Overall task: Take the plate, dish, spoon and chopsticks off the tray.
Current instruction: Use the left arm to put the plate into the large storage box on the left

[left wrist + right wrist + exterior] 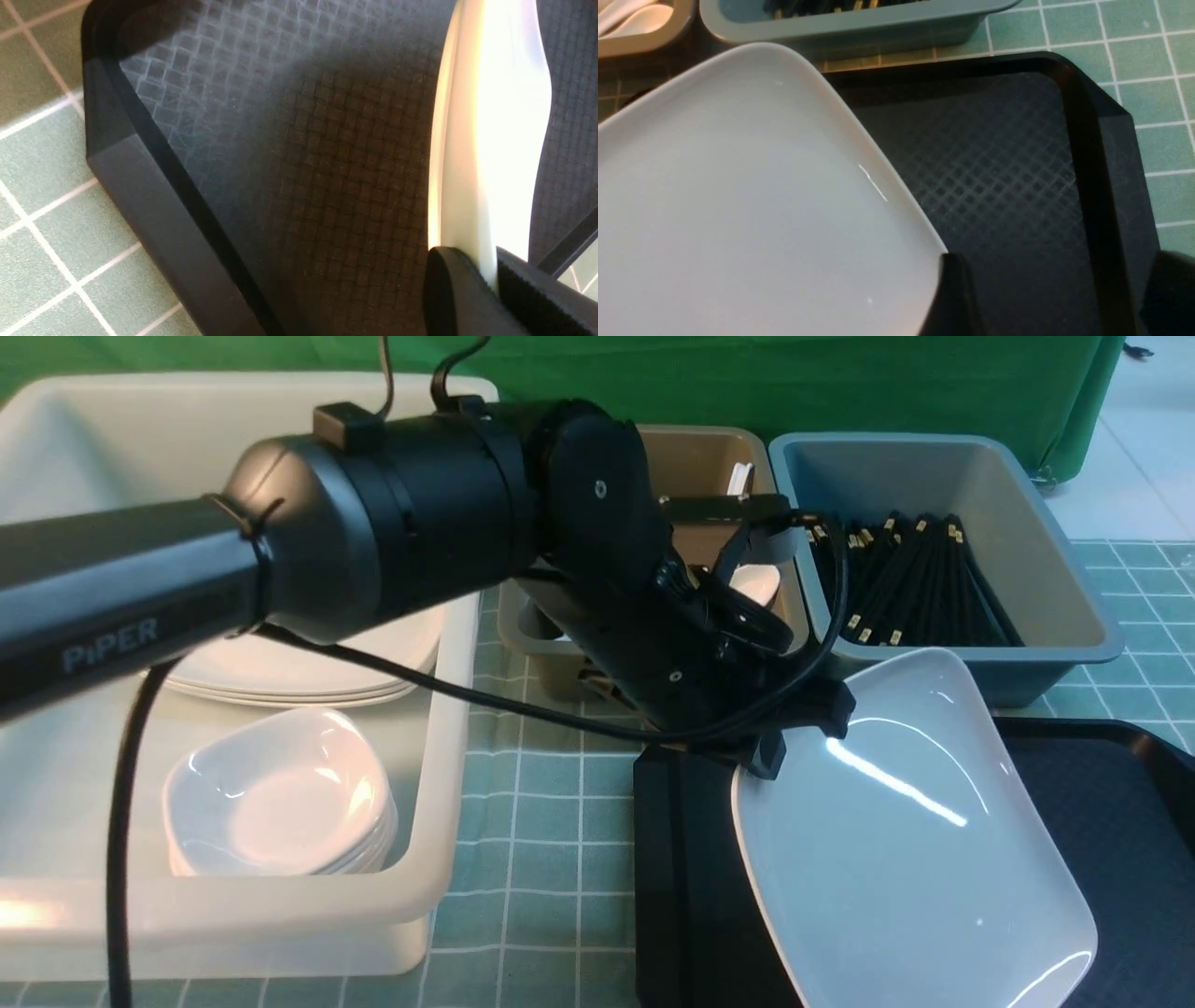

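The large white plate (pixel 896 859) is tilted above the black tray (pixel 1102 803), its left edge raised. My left gripper (pixel 771 754) is shut on the plate's rim; in the left wrist view both pads (pixel 451 280) pinch the white rim (pixel 486 177) over the tray's textured floor (pixel 327 163). My right gripper (pixel 1059 298) is open and empty above the tray (pixel 1017 186), beside the plate's edge (pixel 761 210); it does not show in the front view. No spoon, dish or chopsticks show on the visible part of the tray.
A big white bin (pixel 439 859) at the left holds stacked plates (pixel 308 672) and small dishes (pixel 280 793). A tan bin (pixel 709 457) holds white spoons (pixel 756 581). A blue-grey bin (pixel 1055 569) holds black chopsticks (pixel 915 579). A green checked cloth (pixel 541 821) covers the table.
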{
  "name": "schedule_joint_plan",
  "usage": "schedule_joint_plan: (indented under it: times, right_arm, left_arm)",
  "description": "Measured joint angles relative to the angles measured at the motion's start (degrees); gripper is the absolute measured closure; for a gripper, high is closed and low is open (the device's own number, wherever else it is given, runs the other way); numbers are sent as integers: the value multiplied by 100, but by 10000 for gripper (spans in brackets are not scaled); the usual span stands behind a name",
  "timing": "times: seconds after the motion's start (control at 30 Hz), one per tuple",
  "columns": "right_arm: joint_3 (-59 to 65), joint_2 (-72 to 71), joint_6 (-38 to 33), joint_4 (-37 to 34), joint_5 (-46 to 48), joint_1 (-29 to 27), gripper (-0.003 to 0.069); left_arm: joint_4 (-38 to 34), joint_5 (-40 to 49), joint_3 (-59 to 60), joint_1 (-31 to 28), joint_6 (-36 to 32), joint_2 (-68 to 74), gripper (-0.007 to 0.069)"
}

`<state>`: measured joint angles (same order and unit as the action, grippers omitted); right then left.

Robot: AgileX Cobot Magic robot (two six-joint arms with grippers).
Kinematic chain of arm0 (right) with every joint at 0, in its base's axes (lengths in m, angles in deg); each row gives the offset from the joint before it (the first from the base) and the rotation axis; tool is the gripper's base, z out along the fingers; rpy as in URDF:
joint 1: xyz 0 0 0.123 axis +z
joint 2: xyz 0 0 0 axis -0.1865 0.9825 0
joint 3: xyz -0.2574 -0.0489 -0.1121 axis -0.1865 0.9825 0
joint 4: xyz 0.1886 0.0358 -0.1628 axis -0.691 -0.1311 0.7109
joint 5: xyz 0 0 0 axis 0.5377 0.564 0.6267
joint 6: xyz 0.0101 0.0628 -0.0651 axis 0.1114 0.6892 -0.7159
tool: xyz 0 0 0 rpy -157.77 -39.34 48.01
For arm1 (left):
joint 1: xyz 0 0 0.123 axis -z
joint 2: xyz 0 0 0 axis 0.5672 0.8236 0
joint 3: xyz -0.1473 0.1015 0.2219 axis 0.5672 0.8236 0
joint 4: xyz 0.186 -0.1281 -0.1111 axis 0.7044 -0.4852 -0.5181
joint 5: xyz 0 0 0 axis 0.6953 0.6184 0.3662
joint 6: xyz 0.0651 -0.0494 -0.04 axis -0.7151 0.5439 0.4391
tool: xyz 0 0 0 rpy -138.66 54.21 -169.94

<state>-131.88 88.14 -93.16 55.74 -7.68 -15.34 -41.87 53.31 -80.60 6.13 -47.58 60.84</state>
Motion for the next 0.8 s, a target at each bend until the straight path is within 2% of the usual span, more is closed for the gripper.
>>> schedule_joint_plan:
  times: [0.53,0.8]
  right_arm:
    - [0,0,0,0,-1,0,125]
    - [0,0,0,0,5,0,125]
  left_arm:
    - [355,579,-854,-6,-5,-99,598]
    - [439,995,-1563,-444,0,-99,597]
